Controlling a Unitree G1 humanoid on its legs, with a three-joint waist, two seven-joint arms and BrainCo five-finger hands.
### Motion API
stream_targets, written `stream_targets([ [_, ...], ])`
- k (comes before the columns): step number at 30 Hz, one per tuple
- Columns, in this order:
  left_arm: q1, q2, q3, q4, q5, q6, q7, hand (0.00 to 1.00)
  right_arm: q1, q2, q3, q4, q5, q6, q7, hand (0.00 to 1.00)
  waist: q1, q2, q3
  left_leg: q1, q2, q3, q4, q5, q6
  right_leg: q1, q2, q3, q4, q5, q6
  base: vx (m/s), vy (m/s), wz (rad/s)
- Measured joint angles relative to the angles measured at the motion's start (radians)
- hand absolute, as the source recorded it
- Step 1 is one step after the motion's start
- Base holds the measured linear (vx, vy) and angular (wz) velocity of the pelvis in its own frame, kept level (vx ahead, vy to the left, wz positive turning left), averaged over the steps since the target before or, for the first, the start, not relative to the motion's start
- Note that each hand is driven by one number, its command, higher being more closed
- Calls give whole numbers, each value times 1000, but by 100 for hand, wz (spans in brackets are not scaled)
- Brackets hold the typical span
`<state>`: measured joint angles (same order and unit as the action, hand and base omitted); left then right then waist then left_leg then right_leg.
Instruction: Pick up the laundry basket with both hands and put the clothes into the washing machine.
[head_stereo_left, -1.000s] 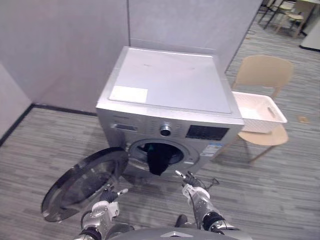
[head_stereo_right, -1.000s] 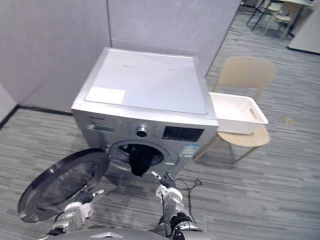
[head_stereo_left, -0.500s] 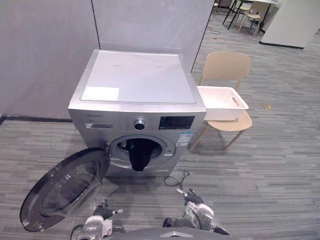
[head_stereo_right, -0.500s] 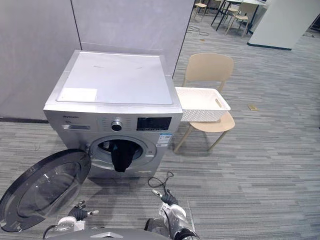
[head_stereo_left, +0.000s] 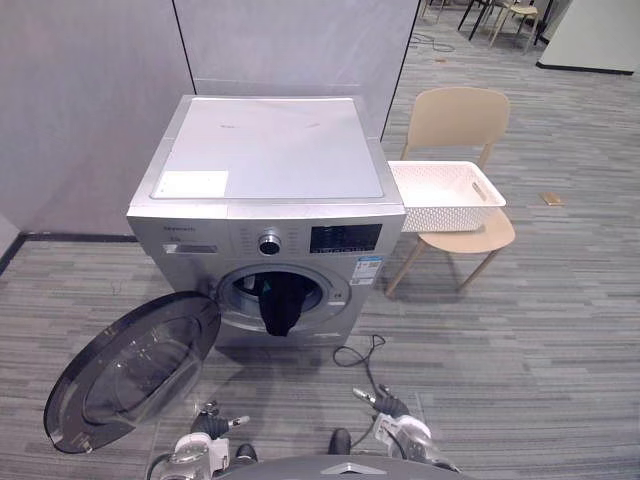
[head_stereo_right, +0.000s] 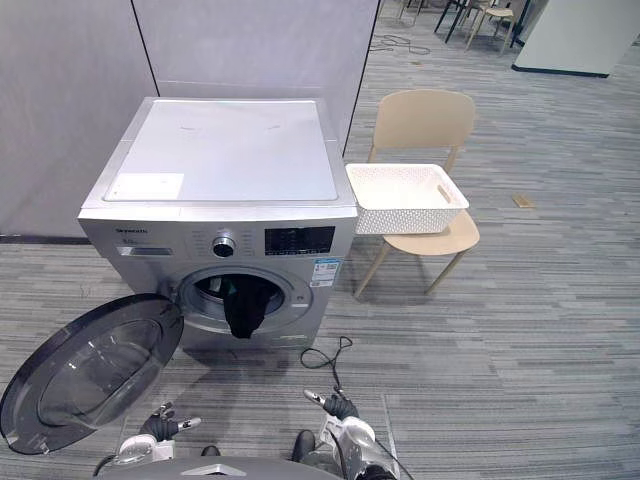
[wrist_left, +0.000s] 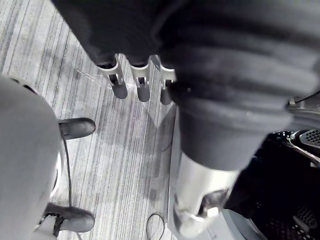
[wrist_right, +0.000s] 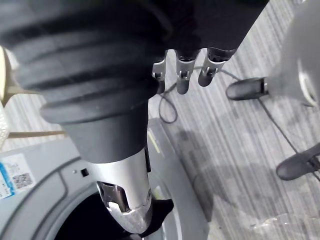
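My left hand (head_stereo_right: 158, 428) and right hand (head_stereo_right: 340, 407) hang empty, fingers loose, facing the washing machine (head_stereo_left: 270, 170), while the laundry basket (head_stereo_left: 445, 195) sits on a chair (head_stereo_left: 455, 115).

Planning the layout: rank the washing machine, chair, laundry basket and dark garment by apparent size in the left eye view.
1. washing machine
2. chair
3. laundry basket
4. dark garment, hanging from the drum opening
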<state>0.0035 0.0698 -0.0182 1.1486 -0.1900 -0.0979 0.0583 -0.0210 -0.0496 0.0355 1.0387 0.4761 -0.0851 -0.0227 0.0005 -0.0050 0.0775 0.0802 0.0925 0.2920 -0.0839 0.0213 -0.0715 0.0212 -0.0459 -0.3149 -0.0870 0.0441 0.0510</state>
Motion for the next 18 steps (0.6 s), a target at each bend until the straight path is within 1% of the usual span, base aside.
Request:
stream_targets([
  [2,2,0,1,2,9,0,-1,0,6,0,-20,2,-12,0,0,0,-8,1,-6,-10,-11,-29,0,3,5,4,-10,-26,4,-2,9,128,35,29],
  [3,5,0,1,2,11,0,-1,0,6,0,-22,4,-13,0,0,0,-9,1,-6,-10,-14,-39,0,7,12,8,-12,-32,6,-1,8,146,43,41],
  [6,6,0,0,1,19,0,-2,0,2,1,-43,10,-13,1,1,0,-9,1,-9,-11,-26,-67,3,7,15,15,-23,-58,6,1,5,134,45,29],
  [10,7,4,-6,1,40,0,-7,0,-30,3,-40,35,-14,1,12,0,-12,1,-8,-27,-40,-95,6,7,15,15,-37,-83,6,1,5,70,42,24],
  [12,5,7,-18,0,48,-2,-8,0,-46,1,-38,39,-19,1,19,0,-8,1,-7,-36,-44,-107,6,8,16,12,-42,-92,6,1,5,1,35,21],
  [14,2,9,-27,-1,47,-2,-7,0,-100,1,-19,39,-20,1,21,0,-9,3,0,-68,-53,-129,5,19,31,-8,-53,-119,6,3,9,-45,44,25],
  [15,-1,9,-28,-4,47,-3,-7,0,-121,1,-14,39,-19,1,21,0,-7,4,6,-84,-56,-132,4,23,37,-17,-55,-125,6,5,11,-91,39,26],
  [17,-22,8,-36,-44,16,-9,-4,0,-253,0,-9,39,17,-3,19,0,2,12,69,-152,-65,-153,6,47,52,-68,-65,-141,7,20,14,-138,48,27],
  [18,-31,7,-43,-53,1,-12,-2,0,-293,-3,-10,39,37,-6,17,0,4,16,87,-178,-67,-155,10,52,50,-93,-69,-146,10,24,14,-125,71,32],
])
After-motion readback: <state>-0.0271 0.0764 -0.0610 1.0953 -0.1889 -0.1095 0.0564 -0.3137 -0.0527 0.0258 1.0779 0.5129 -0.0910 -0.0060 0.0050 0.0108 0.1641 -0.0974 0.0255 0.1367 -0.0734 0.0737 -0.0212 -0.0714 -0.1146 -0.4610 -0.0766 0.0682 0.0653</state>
